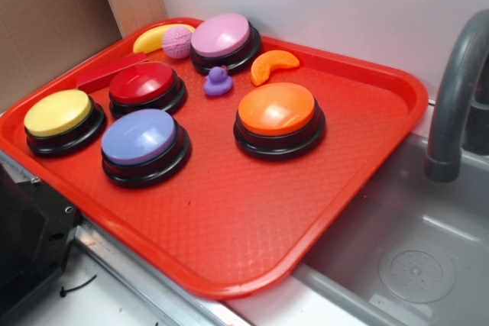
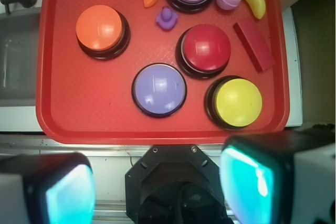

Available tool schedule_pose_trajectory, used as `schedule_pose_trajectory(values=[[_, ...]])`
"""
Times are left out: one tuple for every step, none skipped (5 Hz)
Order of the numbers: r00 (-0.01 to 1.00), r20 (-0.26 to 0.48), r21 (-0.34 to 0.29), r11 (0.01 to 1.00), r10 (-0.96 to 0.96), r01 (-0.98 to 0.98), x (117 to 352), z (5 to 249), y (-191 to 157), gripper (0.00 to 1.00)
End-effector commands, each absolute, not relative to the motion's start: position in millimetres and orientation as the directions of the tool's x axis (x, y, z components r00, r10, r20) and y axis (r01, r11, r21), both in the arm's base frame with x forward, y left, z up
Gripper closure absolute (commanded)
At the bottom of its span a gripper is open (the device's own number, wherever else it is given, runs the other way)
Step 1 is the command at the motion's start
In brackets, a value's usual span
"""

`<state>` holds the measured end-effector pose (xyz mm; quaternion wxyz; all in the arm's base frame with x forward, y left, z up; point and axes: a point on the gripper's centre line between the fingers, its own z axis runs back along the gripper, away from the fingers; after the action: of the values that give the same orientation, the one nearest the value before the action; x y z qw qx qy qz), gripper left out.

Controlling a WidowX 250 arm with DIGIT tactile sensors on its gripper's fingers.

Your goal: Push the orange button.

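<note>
Everything sits on a bright red tray (image 1: 229,227) with a fine diamond texture. Five buttons, all on black bases: the orange button (image 1: 276,109) is glossy orange, then a red button (image 1: 142,82), a yellow button (image 1: 59,112), a lavender-blue button (image 1: 139,136) and a pink-lilac button (image 1: 221,34). Small stuff: purple duck (image 1: 218,82), orange slice (image 1: 273,64), yellow banana (image 1: 151,37), pink bumpy ball (image 1: 177,41), red block (image 2: 254,43). Sink (image 1: 397,257) and faucet (image 1: 454,89) are grey. The gripper (image 2: 157,184) pads look teal.

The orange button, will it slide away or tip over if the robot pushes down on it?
Probably neither. The big glossy orange dome button on its black base sits wide, low and flat on the textured red plastic tray, so it should stay put. Its shiny top looks slippery, so an off-centre press might glance off.
</note>
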<state>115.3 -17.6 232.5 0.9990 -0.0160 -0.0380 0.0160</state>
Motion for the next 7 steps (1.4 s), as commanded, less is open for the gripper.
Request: schedule_pose_trajectory(values=[[0.997, 0.075, -0.033, 0.999, 0.033, -0.031, 115.3, 232.5, -17.6, 0.0], [0.971, 0.137, -0.063, 0.976, -0.198, 0.208, 165.4, 208.4, -43.4, 0.0], [0.936, 0.081, -0.043, 0.937, -0.343, 0.347, 210.1, 174.5, -70.0, 0.0], [0.9, 0.098, -0.085, 0.898, -0.424, 0.432, 250.2, 134.7, -83.2, 0.0], [0.892, 0.124, -0.018, 0.898, -0.434, 0.439, 268.0, 112.1, -91.1, 0.0], [0.87, 0.104, 0.041, 0.876, -0.482, 0.481, 279.8, 102.9, -104.1, 0.0], [0.881, 0.088, 0.034, 0.886, -0.464, 0.463, 276.0, 82.6, -100.2, 0.0]])
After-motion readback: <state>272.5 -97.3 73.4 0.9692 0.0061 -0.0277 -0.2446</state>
